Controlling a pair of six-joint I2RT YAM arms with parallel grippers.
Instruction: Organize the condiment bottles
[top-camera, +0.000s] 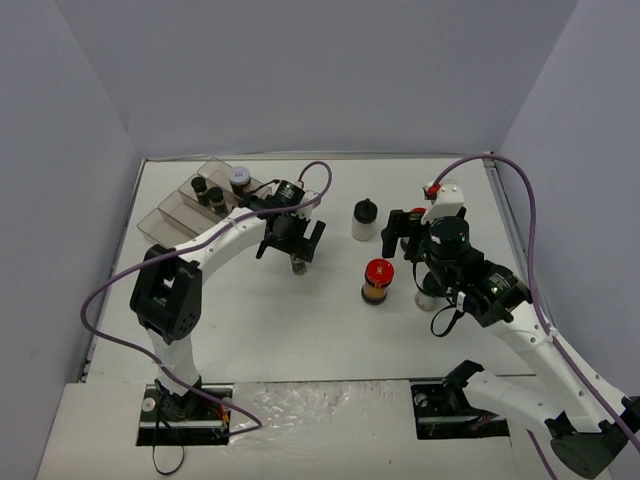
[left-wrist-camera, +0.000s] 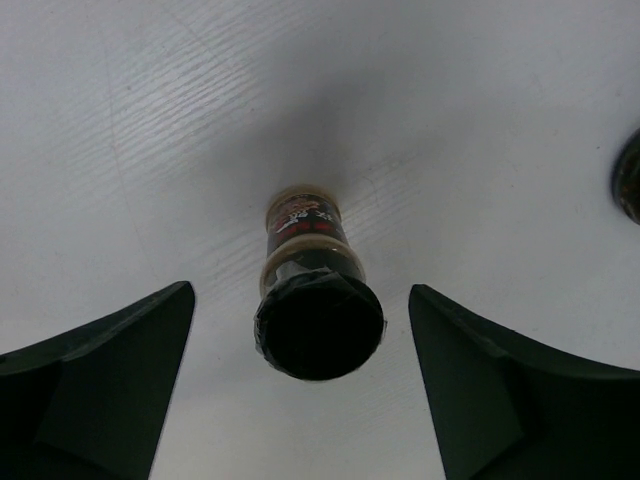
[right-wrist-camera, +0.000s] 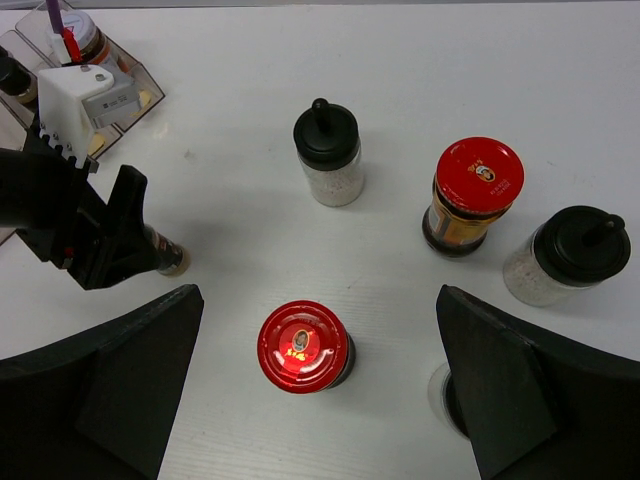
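Jar (left-wrist-camera: 318, 330) stands upright, cap up, apparently untouched under left end effector (left-wrist-camera: 300, 295).

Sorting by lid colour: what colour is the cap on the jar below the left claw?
Black; the cap shows best in the left wrist view.

I can't read any text. The black-capped jar (left-wrist-camera: 305, 225) has a red-and-black label with blurred script. The six o'clock red lid (right-wrist-camera: 302, 346) and the two o'clock red lid (right-wrist-camera: 480, 177) bear tiny gold emblems, illegible.
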